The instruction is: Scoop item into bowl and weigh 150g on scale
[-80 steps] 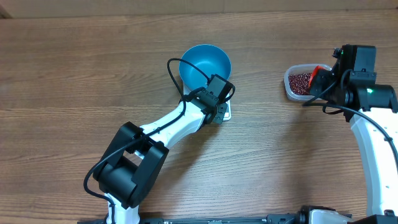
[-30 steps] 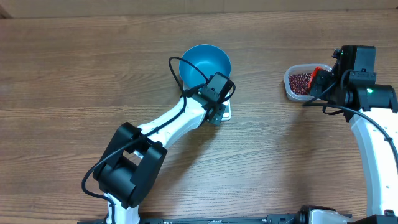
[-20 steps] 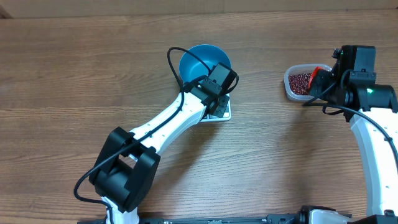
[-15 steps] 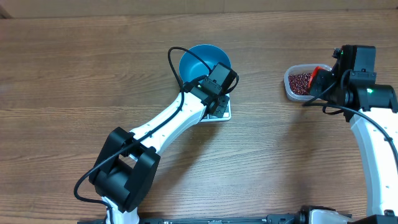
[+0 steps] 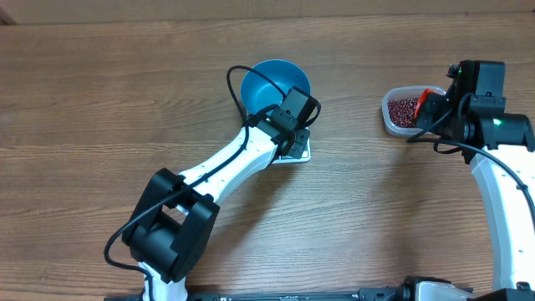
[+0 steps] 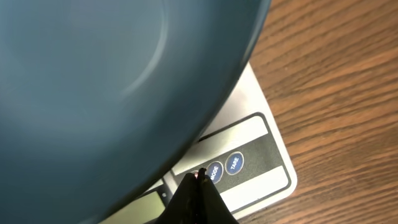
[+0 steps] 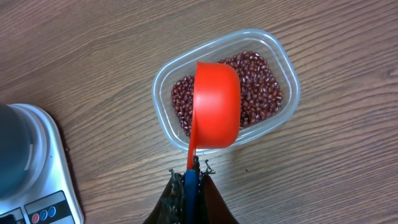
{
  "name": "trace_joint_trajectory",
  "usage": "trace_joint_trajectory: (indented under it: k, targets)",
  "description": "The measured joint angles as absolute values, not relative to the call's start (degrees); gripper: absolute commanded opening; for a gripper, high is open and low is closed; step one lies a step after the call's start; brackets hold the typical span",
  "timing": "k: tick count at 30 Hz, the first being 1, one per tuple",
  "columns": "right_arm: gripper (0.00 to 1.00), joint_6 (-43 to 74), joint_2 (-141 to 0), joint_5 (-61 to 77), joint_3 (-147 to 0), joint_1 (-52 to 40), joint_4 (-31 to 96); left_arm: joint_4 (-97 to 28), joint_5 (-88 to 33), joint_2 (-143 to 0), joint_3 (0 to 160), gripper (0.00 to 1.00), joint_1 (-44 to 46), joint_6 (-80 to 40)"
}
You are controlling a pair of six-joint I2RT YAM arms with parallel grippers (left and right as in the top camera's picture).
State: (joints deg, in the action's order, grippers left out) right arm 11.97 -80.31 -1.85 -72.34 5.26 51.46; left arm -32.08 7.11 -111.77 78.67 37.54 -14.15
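I read this as the setup step: getting the scale (image 6: 264, 158) ready before any scooping. The bowl (image 6: 93, 81) sits on the scale, and from overhead I see no beans in it. My left hand (image 6: 199, 182) is pressed together, holding nothing, its tip down at the scale's front panel beside the two round buttons (image 6: 224, 167). The wrist view is tight, so I can't say whether the tip touches the panel or which control it is on. My guess is power or zeroing.

My right hand (image 7: 189, 179) is pinching the handle of the red scoop (image 7: 216, 106), which hangs over the tub (image 7: 163, 79). All the beans (image 7: 261, 93) lie in that tub, well to the right of the scale on the counter (image 5: 100, 100).

Next I'd want the display zeroed with the bowl aboard, then the left hand lifted clear of the scale so it adds no weight. After that the scoop has to dip into the beans and carry a load across to the bowl without spilling.
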Motion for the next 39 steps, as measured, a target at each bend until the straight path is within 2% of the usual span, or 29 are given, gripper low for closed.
trace_joint_trajectory:
  k: [21,27,36,37,38,39]
  targets:
    - [0.04,11.97,-80.31,-1.87,-72.34,5.26,51.59,-32.18,6.66,-115.81,78.35,0.04,37.54,-14.15]
    - [0.04,11.97,-80.31,-1.87,-72.34,5.26,51.59,-36.38,6.66,-115.70,79.81,0.04,37.54,-14.15]
    - [0.04,11.97,-80.31,-1.87,-72.34,5.28,51.59,-40.86,6.68,-106.61,80.66,0.05,37.54,-14.15]
    - [0.04,11.97,-80.31,-1.87,-72.34,5.26,51.57,-41.41,6.68,-105.30,80.86,0.09,37.54,-14.15]
    - [0.04,11.97,-80.31,-1.85,-72.34,5.28,51.59,-41.91,6.66,-104.09,81.03,0.23,37.54,-14.13]
    - [0.04,11.97,-80.31,-1.87,-72.34,5.26,51.57,-42.50,6.63,-102.80,81.12,0.66,37.54,-13.89]
